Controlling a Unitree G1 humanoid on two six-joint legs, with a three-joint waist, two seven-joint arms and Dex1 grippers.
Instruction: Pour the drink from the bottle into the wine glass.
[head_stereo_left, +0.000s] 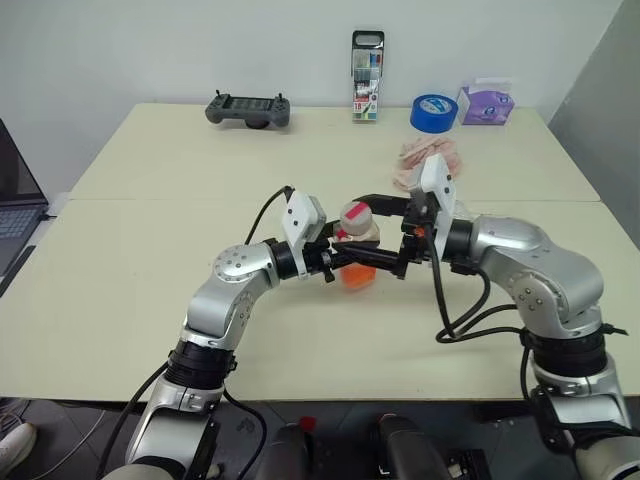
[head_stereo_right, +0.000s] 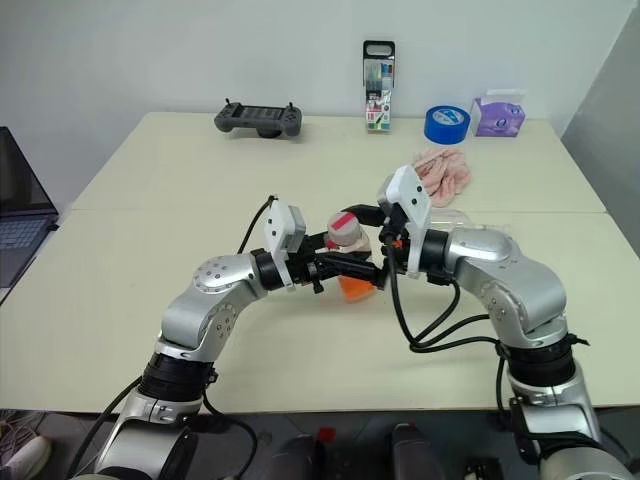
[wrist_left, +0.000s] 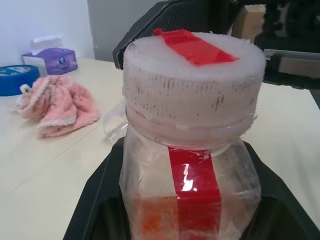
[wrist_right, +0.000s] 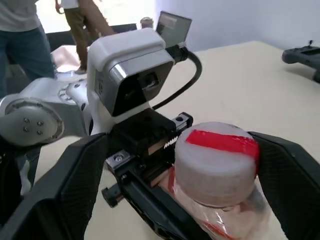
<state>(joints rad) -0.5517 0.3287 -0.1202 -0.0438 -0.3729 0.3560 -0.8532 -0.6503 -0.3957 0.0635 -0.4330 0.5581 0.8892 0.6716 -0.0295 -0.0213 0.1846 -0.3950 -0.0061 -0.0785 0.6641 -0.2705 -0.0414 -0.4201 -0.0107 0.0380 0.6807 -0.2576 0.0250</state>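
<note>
The bottle (head_stereo_left: 357, 225) is a small clear one with a white cap and a red strip. It hangs upright above the middle of the table with my left gripper (wrist_left: 190, 200) shut on its body. The drink (head_stereo_left: 358, 273) shows orange in its lower part. My right gripper (wrist_right: 180, 140) is open, one black finger on each side of the cap (wrist_right: 215, 160), coming in from the right. A bit of clear glass (wrist_left: 114, 126) shows just behind my right gripper, likely the wine glass, and my right arm hides the rest of it.
A pink cloth (head_stereo_left: 428, 160) lies behind my right gripper. Along the table's far edge stand a game controller (head_stereo_left: 249, 108), a marker case (head_stereo_left: 367, 90), a blue tape roll (head_stereo_left: 433, 112) and a purple tissue box (head_stereo_left: 486, 104). A laptop (head_stereo_left: 15, 200) sits at far left. People (wrist_right: 22, 45) stand beyond.
</note>
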